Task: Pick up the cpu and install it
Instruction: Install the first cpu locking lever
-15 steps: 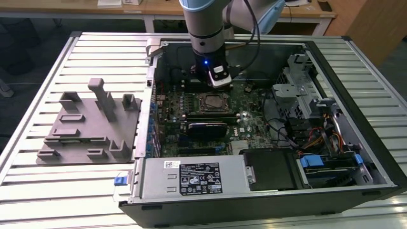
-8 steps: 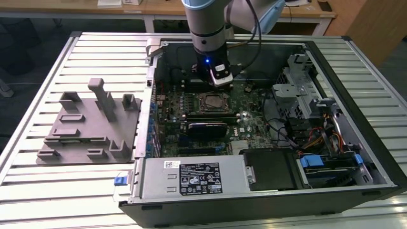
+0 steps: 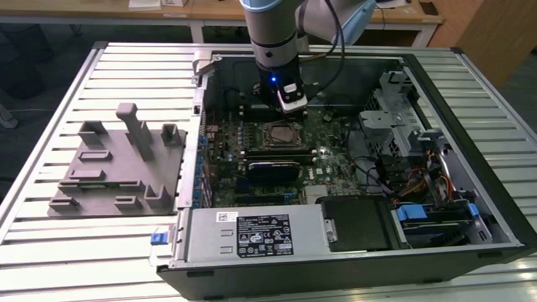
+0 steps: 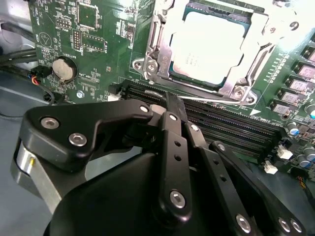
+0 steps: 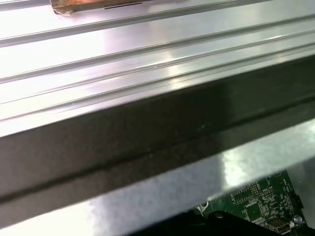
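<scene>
- Gripper (image 4: 170, 105) hovering inside the open PC case (image 3: 495, 189), above the board (image 3: 336, 160) and near the socket (image 3: 280, 133), seen in the exterior view
- In the second wrist view, fingers (image 4: 173, 147) pressed together with no gap showing and nothing between them; hand empty
- Cpu (image 4: 207, 45) already lying in the socket, inside the metal frame (image 4: 150, 59), just beyond the fingertips and apart from them
- Silvery-white square top, flat and matte, thin darker rim around it, faint print near the middle too small to read
- Appears level in the recess, edges parallel to the frame; full seating cannot be judged from here
- Frame looks laid over the chip's border; whether latched, cannot tell
- Judged well along: chip placed, work now at the socket itself
- To do this well: stay square over the socket, descend slowly, press only on frame or lever and never on the chip's top
- Worth keeping clear of the memory slots (image 4: 231, 125) right under the fingertips, and of the coin cell (image 4: 64, 70) off to one side
- Grey tray (image 3: 117, 170) on the table (image 3: 50, 251), at the exterior view's left, well apart from the case
</scene>
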Tool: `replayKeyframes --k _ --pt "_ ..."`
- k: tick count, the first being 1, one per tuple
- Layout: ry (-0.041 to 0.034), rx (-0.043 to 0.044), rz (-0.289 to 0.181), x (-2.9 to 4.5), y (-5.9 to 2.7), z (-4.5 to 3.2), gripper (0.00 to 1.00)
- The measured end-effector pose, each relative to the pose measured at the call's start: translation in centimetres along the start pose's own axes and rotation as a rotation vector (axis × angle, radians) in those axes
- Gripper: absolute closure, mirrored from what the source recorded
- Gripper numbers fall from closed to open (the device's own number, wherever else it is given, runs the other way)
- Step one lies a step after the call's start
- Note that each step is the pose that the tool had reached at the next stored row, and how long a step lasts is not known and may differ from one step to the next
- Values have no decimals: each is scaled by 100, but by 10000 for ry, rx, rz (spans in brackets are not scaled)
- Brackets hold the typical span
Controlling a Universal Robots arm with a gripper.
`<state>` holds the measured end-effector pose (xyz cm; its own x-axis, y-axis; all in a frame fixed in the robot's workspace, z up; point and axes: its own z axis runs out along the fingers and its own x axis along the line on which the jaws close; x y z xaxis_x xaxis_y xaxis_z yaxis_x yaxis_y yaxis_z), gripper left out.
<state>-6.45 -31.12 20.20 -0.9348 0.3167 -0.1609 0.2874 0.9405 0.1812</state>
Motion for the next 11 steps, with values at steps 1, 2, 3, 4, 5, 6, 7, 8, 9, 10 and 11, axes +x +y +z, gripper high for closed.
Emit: replayKeyframes --k 1,2,3,4,5,6,7,8,9,10,11 --pt "1 -6 -27 1 -1 3 89" --pt "3 -13 -66 3 -2 5 89" --pt "7 -21 -109 4 -3 8 89" --pt "8 -23 -138 8 -4 9 89" --pt "9 -18 -151 9 -4 9 89" --pt "9 -18 -152 8 -4 9 89" --pt "8 -16 -153 8 -4 9 89" --pt "9 -15 -154 8 -4 9 89" --pt "6 -14 -161 10 -4 10 89" --pt "-2 -12 -186 14 -5 13 89" --pt "-7 5 -225 18 -5 17 89"
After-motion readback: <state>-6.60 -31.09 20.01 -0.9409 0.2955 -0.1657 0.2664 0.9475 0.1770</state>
